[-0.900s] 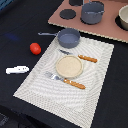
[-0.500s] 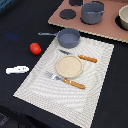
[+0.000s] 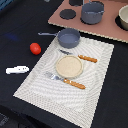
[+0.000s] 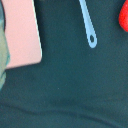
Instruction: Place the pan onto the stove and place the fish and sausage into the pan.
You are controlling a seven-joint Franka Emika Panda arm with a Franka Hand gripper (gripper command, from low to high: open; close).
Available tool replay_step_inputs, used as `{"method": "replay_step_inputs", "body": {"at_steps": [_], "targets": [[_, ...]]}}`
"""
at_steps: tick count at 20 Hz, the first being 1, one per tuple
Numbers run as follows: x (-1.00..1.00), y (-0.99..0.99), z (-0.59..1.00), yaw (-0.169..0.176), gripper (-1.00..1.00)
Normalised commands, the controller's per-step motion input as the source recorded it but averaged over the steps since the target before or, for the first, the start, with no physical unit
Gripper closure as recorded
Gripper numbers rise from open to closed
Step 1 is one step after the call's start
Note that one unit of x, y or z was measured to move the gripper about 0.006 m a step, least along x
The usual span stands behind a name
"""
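Observation:
The small blue-grey pan (image 3: 68, 37) sits on the far corner of the striped placemat (image 3: 95, 95), its thin grey handle (image 3: 46, 34) pointing to the exterior view's left. The red sausage (image 3: 35, 48) lies on the dark table left of the pan. The white fish (image 3: 17, 70) lies nearer the front left. The pinkish-brown stove (image 3: 107, 30) with black burner discs (image 3: 67, 13) is at the back. In the wrist view I see the pan's handle (image 4: 87, 25), the sausage's edge (image 4: 123, 16) and a stove corner (image 4: 22, 35). The gripper shows at the wrist view's left edge.
A larger grey pot (image 3: 92, 12) stands on the stove, and another vessel (image 3: 123, 19) is at its right edge. On the placemat lie a beige plate (image 3: 69, 66), a fork (image 3: 66, 80) and a knife (image 3: 80, 56), both with orange handles.

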Motion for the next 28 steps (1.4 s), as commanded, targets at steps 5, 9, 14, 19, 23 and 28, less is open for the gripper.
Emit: {"method": "replay_step_inputs", "body": {"at_steps": [5, 9, 14, 19, 23, 28], "targets": [[0.59, -0.13, -0.19, -0.1, -1.0], [0.38, -0.13, -0.26, -0.053, -1.0], [0.39, -0.1, -0.32, -0.016, -1.0], [0.23, -0.18, -0.39, -0.008, -1.0], [0.13, -0.12, -0.4, -0.002, -1.0], [0.18, -0.04, -0.4, 0.0, -1.0]]}}
